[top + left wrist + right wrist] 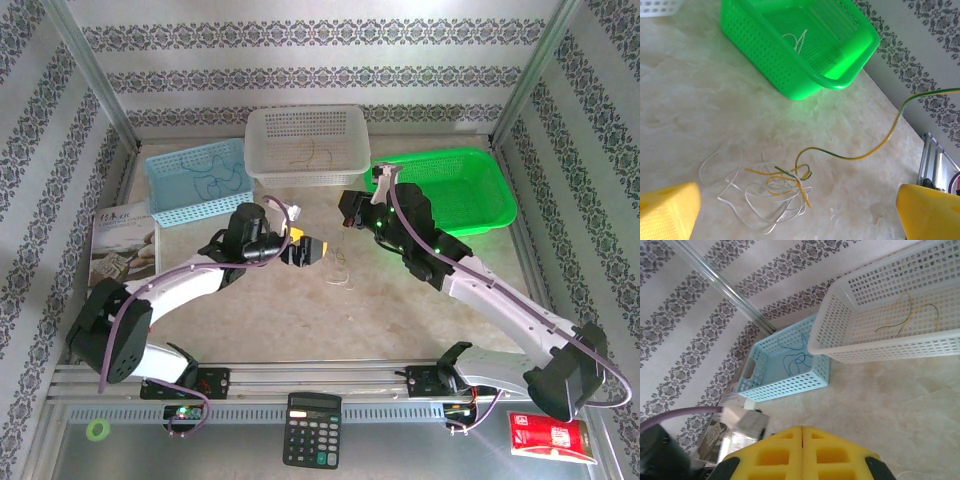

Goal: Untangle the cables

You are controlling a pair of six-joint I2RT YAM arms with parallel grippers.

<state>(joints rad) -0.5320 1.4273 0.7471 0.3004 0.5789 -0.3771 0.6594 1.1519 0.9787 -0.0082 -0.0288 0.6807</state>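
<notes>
The cables (pixel 772 192) lie as a small tangle of whitish and yellow-green strands on the table, also in the top view as the cables (pixel 340 272). One yellow-green strand (pixel 875 150) rises out of the tangle into the air toward the upper right. My left gripper (pixel 797 202) hovers well above the tangle, its yellow fingers (pixel 667 210) wide apart and open. In the top view the left gripper (pixel 304 250) sits just left of the tangle. My right gripper (pixel 348 212) is raised behind the tangle. Its pads (pixel 785 455) are pressed shut, apparently on the lifted strand, whose end is hidden.
Three baskets stand at the back: a blue basket (pixel 160 190) holding dark blue wire (pixel 797 357), a white basket (pixel 262 160) with a yellow-green wire (pixel 905 315), and a green basket (pixel 500 205) with whitish wire (pixel 797 40). A booklet (pixel 120 245) lies left, a calculator (pixel 312 430) in front.
</notes>
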